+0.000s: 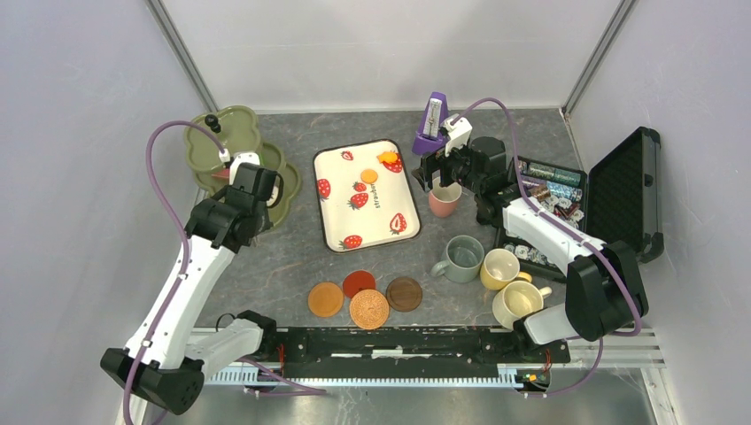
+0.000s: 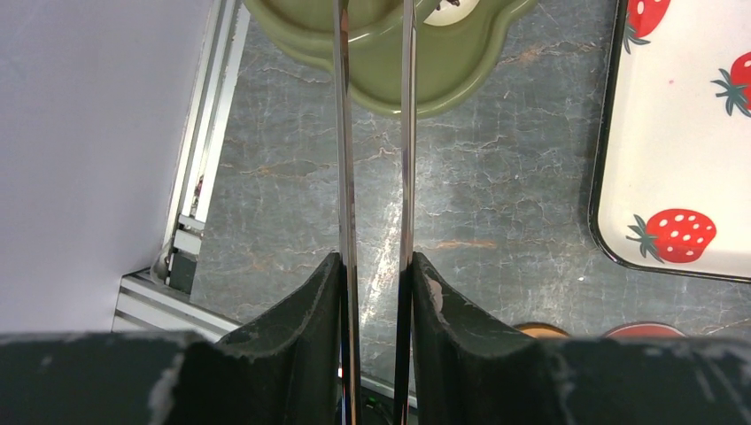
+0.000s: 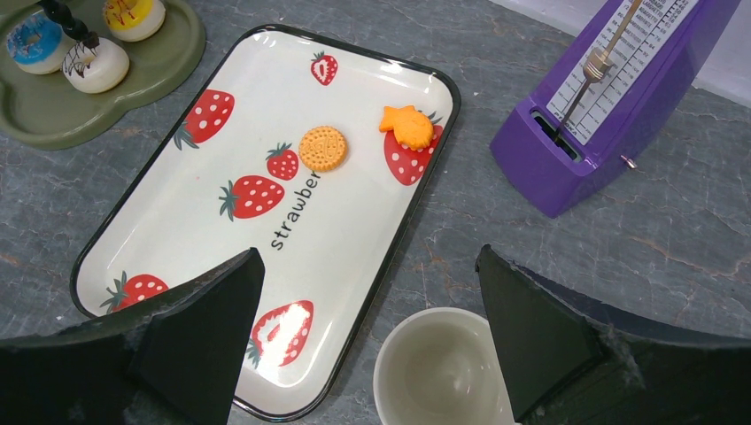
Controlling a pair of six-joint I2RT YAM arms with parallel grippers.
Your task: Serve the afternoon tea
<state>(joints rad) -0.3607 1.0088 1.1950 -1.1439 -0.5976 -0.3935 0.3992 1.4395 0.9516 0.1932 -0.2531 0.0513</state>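
Note:
My left gripper (image 2: 376, 261) is shut on metal tongs (image 2: 345, 133), whose two blades reach over the rim of the olive-green stand (image 2: 460, 75); their tips run out of view. In the top view the gripper (image 1: 241, 170) is beside the stand (image 1: 221, 142). My right gripper (image 3: 367, 257) is open and empty just above the pink mug (image 3: 443, 372), also in the top view (image 1: 444, 198). A round cookie (image 3: 321, 148) and a fish-shaped pastry (image 3: 407, 127) lie on the strawberry tray (image 3: 204, 142). Doughnut pastries (image 3: 96, 65) sit on the stand.
The grey-green mug (image 1: 463, 258), yellow mug (image 1: 499, 268) and cream mug (image 1: 517, 303) stand at front right. Several coasters (image 1: 369, 309) lie at front centre. The purple metronome (image 1: 433, 124) is behind the pink mug. The open black case (image 1: 620, 190) is at right.

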